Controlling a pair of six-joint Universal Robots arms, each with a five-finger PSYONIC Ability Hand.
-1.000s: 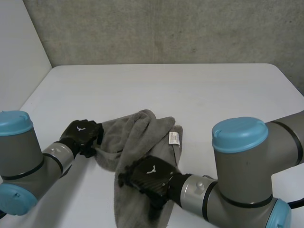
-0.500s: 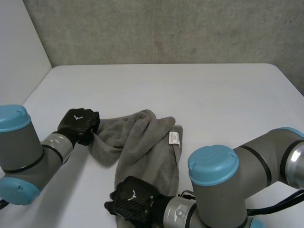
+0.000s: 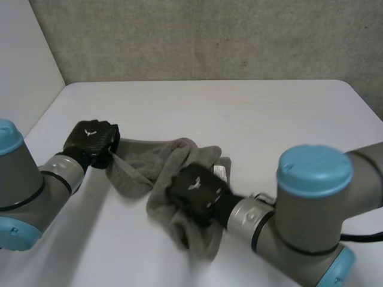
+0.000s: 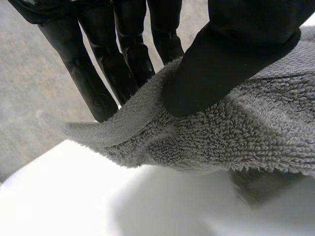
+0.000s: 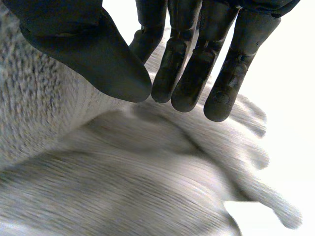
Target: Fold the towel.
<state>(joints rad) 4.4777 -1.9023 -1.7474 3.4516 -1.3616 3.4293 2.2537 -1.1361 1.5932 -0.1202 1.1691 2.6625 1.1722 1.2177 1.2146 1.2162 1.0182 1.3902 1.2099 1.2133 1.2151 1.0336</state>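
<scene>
The white table [image 3: 239, 113] is the biggest thing here. The towel lies on it toward 7 o'clock from the table's middle. The rest of the top is bare.

The left arm [image 3: 24, 185] comes in from 8 o'clock. The right arm [image 3: 311, 203] comes in from 4 o'clock.

The grey towel [image 3: 143, 161] is a lumpy heap. It is bunched and rolled, with no flat part and no straight edge lined up with another. One end points to 10 o'clock and the other hangs down toward 6 o'clock.

The left hand [image 3: 91, 142] is at the towel's 10 o'clock end. In its wrist view the thumb [image 4: 221, 64] presses a thin edge of cloth against the fingers [image 4: 118, 64], so it holds the towel in a pinch.

The right hand [image 3: 194, 191] is over the middle of the heap, a bit toward 3 o'clock. Its fingers [image 5: 192, 73] are nearly straight, with the thumb tip close by them. It is closed on the towel and lifts it.

I think no neat fold is made yet. The towel looks like it first needs pulling flat, and then one half laid over the other. Most of the job is left.
</scene>
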